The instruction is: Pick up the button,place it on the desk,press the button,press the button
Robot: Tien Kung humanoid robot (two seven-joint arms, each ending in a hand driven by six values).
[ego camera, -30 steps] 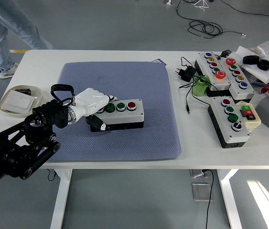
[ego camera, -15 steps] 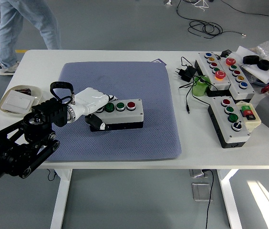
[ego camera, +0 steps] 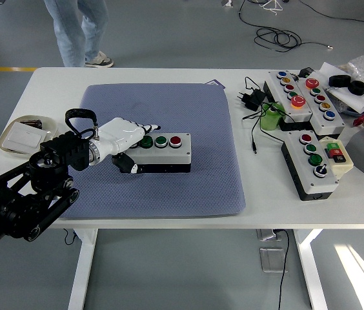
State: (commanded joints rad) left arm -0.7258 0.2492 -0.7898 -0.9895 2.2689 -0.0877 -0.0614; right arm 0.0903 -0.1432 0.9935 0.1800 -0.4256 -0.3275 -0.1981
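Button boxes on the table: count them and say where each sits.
At least 4. One button box lies on the blue mat, with the left hand at its left end. Three more sit at the table's right: two long ones farther back, another nearer. None looks hidden.

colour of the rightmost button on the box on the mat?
Red button, clearest in the head view.

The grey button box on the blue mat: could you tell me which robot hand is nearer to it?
Left. The left robot hand rests on the button box at its left end; the right one is out of view.

Blue-grey dotted mat [ego camera: 169, 123], white table [ego camera: 137, 76]
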